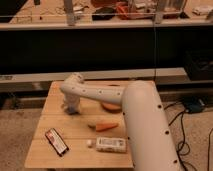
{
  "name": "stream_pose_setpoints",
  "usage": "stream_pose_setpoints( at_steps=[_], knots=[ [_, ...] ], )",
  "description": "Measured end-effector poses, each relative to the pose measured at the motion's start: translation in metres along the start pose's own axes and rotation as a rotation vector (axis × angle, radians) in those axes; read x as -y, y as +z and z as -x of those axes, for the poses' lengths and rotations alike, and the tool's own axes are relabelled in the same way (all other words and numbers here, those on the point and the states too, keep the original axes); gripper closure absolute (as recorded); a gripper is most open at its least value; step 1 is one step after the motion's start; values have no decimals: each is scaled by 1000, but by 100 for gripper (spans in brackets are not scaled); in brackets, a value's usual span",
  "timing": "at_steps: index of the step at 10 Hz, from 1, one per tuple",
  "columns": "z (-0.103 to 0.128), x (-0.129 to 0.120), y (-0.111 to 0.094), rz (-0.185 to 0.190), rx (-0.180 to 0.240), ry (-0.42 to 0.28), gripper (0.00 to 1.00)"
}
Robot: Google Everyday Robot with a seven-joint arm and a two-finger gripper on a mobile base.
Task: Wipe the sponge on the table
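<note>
**Jaws down at the counter's back-left, sponge all but hidden beneath them**

The white arm (100,95) reached across from the right and the jaws pointed straight down at the back-left part of the counter (75,152), right at its surface. The sponge (73,111) sat under their tip, only a dull bluish scrap showing. Whether the jaws were spread or pinched, or gripping the sponge at all, could not be told: the wrist blocked the view.

Trouble could have come from several sides. The sponge was a soft little block. Pressed too hard it would squash and bunch, and held too lightly it could roll out from under the tip mid-stroke. The counter's pale wooden top was slatted, and the grooves between the slats looked ready to snag a dragging edge. The forearm hung just over the round orange bowl (111,106), so a wide sweep to the right could have nudged it. The tapered orange piece (105,126) lay near the stroke path too.

Closer to the front edge, the white bottle on its side and the glossy black-and-red packet (56,141) lay well apart from the jaws.
</note>
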Motion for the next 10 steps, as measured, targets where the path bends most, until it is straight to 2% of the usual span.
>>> stream_pose_setpoints(
  at_steps=[1,3,4,5,7,10],
  knots=[
    [1,0,0,0,1,-1,67],
    [2,0,-1,0,2,-1,79],
    [3,0,-1,1,4,-2,91],
    [3,1,-1,0,4,-2,98],
    [3,0,-1,1,4,-4,100],
    [26,-4,-1,-1,4,-12,100]
  ],
)
